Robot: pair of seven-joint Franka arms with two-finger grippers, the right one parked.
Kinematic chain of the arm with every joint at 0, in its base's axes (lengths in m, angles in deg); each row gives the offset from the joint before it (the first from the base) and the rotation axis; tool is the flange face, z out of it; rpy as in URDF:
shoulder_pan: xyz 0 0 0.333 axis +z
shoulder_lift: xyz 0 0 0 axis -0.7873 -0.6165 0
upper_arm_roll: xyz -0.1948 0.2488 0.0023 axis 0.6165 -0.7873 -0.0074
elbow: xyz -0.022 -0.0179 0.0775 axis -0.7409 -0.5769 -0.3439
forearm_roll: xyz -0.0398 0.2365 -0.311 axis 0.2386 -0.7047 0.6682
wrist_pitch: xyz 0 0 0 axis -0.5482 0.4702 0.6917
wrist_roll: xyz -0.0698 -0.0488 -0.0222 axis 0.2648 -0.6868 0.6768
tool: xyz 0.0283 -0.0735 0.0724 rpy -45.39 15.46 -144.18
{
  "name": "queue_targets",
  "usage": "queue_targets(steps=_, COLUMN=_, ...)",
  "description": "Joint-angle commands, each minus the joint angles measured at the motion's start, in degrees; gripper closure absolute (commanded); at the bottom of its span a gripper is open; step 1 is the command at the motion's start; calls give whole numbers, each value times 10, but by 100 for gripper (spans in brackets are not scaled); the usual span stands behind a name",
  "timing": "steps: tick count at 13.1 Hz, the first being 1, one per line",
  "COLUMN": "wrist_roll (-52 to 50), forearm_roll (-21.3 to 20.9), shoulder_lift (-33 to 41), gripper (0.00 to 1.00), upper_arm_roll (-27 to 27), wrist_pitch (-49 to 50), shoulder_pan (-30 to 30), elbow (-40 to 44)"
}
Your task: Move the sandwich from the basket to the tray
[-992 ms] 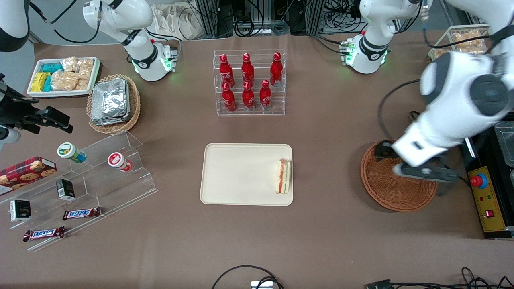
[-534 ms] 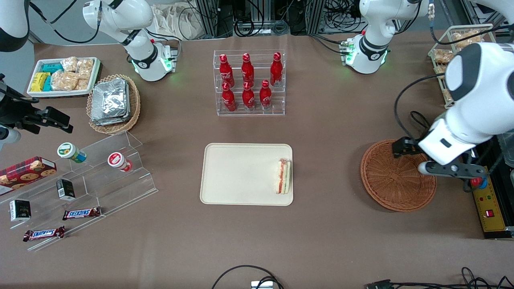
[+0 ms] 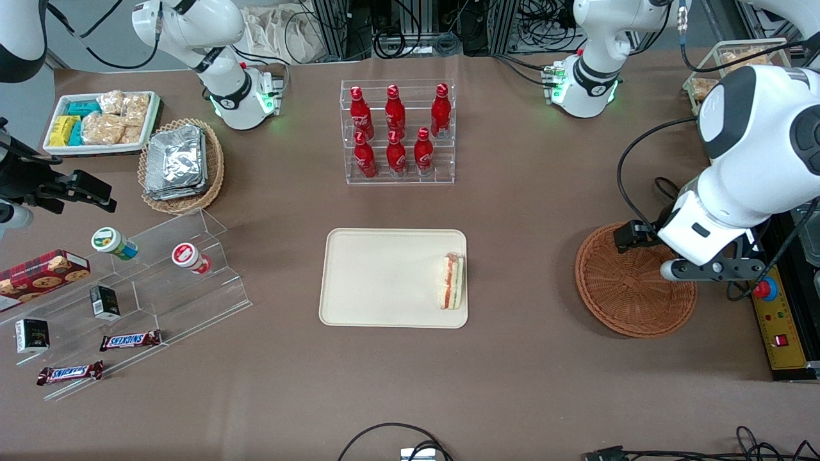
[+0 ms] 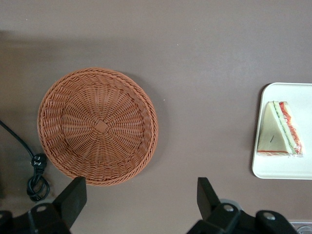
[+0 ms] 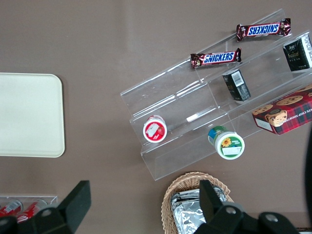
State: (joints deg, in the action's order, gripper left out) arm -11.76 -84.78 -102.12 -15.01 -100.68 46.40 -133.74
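The sandwich (image 3: pixel 452 282) (image 4: pixel 279 129), a pale wedge with red and green layers at its edge, lies flat on the cream tray (image 3: pixel 384 278) (image 4: pixel 282 168), at the tray's end nearest the basket. The reddish-brown wicker basket (image 3: pixel 624 288) (image 4: pixel 97 126) holds nothing. My gripper (image 3: pixel 708 269) (image 4: pixel 140 200) hangs high over the basket's rim toward the working arm's end of the table. It is open, with bare brown tabletop showing between its black fingers (image 4: pixel 73 195).
A clear rack of red bottles (image 3: pixel 397 131) stands farther from the front camera than the tray. A yellow control box with a red button (image 3: pixel 772 314) sits beside the basket, and a black cable (image 4: pixel 36 170) lies by its rim. Stepped acrylic shelves with snacks (image 3: pixel 160 282) lie toward the parked arm's end.
The gripper has moved off the basket's middle toward the working arm's end and risen, uncovering most of the basket. The sandwich and tray have not moved.
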Motion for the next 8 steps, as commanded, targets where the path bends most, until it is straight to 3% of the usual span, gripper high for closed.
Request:
queue_targets(steps=1, wrist_roll=-9, forearm_roll=-3, shoulder_lift=-9, gripper=0, upper_arm_roll=1, wrist_pitch=14, shoulder_pan=-1, elbow=21)
queue_targets(steps=8, wrist_roll=-11, forearm_roll=-1, shoulder_lift=-9, gripper=0, upper_arm_roll=1, wrist_pitch=12, shoulder_pan=-1, elbow=21)
